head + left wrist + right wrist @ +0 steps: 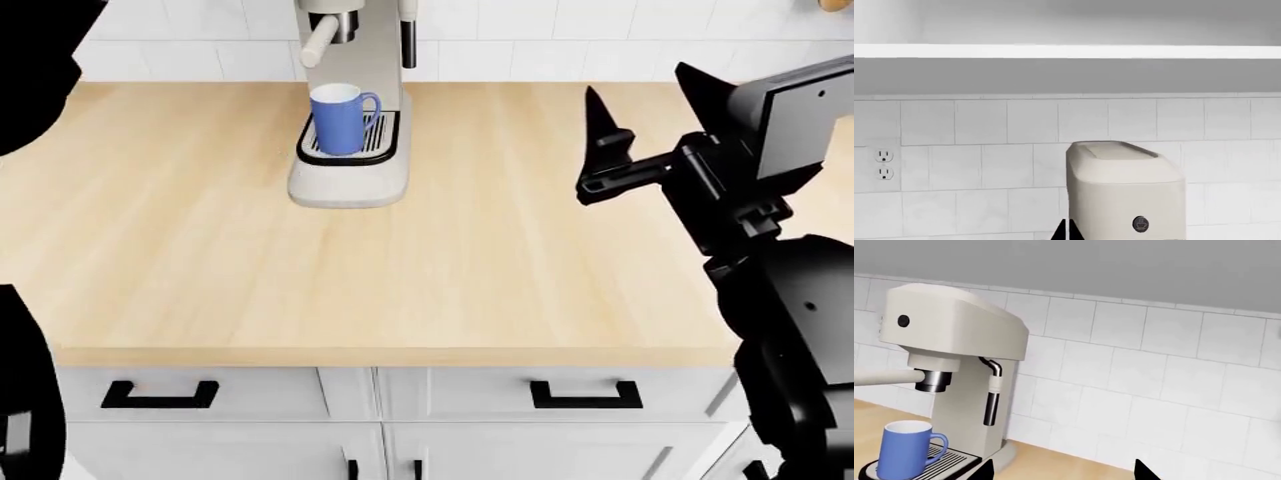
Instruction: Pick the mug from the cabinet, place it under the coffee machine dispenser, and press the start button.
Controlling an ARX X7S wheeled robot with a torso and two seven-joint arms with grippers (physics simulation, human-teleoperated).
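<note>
The blue mug [340, 118] stands upright on the black slotted drip tray [383, 138] of the cream coffee machine [350, 175]. It sits under the dark brew spout [934, 380], beside the rod handle [881, 376]. The mug also shows in the right wrist view [905, 449]. My right gripper [638, 88] is open and empty, above the counter well to the right of the machine; its tips show in its wrist view [1064, 472]. My left gripper [1067, 233] is shut and empty, level with the machine's upper body [1124, 192], left of the round cup button [1140, 223].
A thin black steam wand [991, 396] hangs to the right of the spout. A tiled wall [981, 165] with an outlet [884, 164] lies behind, and upper cabinets [1067, 75] hang overhead. The wooden counter [400, 270] has drawers [587, 395] below. My left arm [34, 60] fills the head view's left edge.
</note>
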